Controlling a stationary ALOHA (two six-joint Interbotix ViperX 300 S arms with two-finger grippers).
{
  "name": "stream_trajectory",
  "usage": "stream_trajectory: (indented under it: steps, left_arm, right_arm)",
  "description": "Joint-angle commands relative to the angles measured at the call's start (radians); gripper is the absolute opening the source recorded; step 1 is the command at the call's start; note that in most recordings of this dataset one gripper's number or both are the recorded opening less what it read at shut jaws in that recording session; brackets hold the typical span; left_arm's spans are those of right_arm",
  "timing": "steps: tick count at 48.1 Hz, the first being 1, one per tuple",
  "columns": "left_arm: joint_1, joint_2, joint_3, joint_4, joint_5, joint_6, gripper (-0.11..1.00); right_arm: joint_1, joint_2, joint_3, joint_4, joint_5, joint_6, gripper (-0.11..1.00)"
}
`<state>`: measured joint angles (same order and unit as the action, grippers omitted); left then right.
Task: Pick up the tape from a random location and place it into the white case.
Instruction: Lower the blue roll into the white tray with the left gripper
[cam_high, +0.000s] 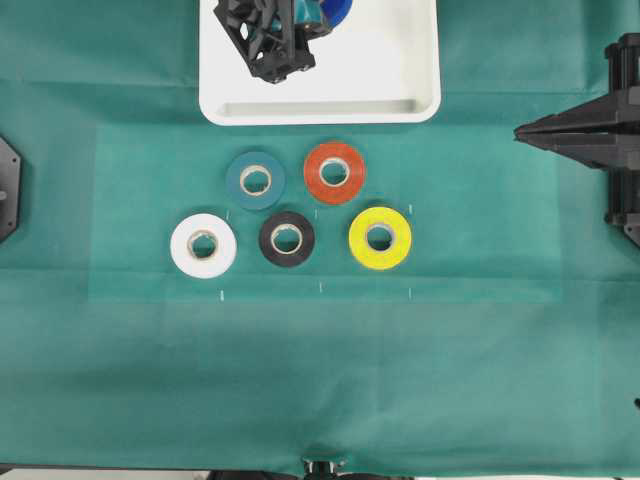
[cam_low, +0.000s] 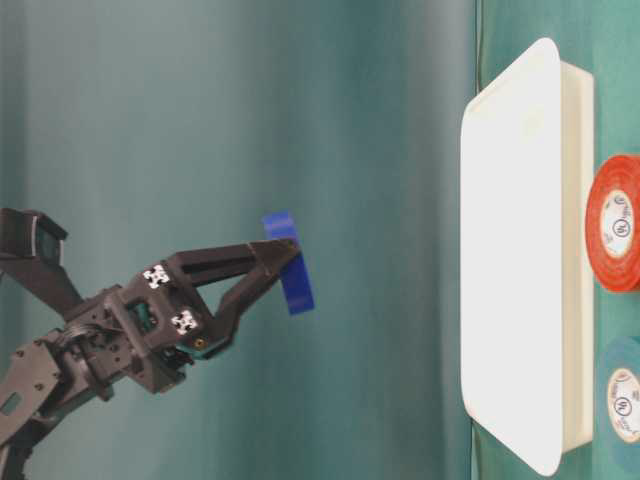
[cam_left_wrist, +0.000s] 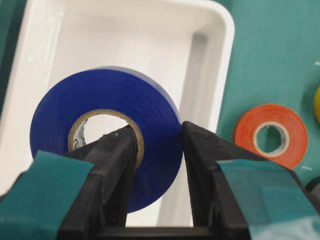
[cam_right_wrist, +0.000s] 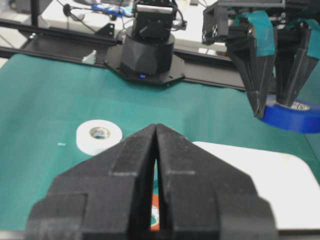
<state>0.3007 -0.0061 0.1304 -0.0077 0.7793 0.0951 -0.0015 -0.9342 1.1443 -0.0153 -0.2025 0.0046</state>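
Observation:
The deep blue tape is held roughly flat in my left gripper, one finger through its core and the other on its outer wall. It hangs above the white case, apart from its floor. In the overhead view the left gripper and the tape are over the far part of the case. The table-level view shows the tape well off the case. My right gripper is shut and empty, parked at the right side.
Several other rolls lie on the green cloth in front of the case: teal, orange, white, black and yellow. The left arm's base stands at the far side of the right wrist view.

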Motion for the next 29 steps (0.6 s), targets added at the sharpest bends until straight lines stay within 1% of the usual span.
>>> stream_trajectory:
  steps: [1,17,29]
  left_arm:
    - [0.002,-0.026,0.014,0.002,-0.021,0.000,0.26]
    - [0.009,0.029,0.100,0.003,-0.112,0.000,0.26]
    - [0.020,0.094,0.152,0.002,-0.207,0.000,0.26]
  right_arm:
    - [0.003,0.006,-0.018,-0.002,-0.005,-0.002,0.00]
    - [0.003,0.006,-0.018,-0.002,-0.006,-0.002,0.00]
    - [0.002,0.008,-0.018,-0.002,-0.005,-0.002,0.00]
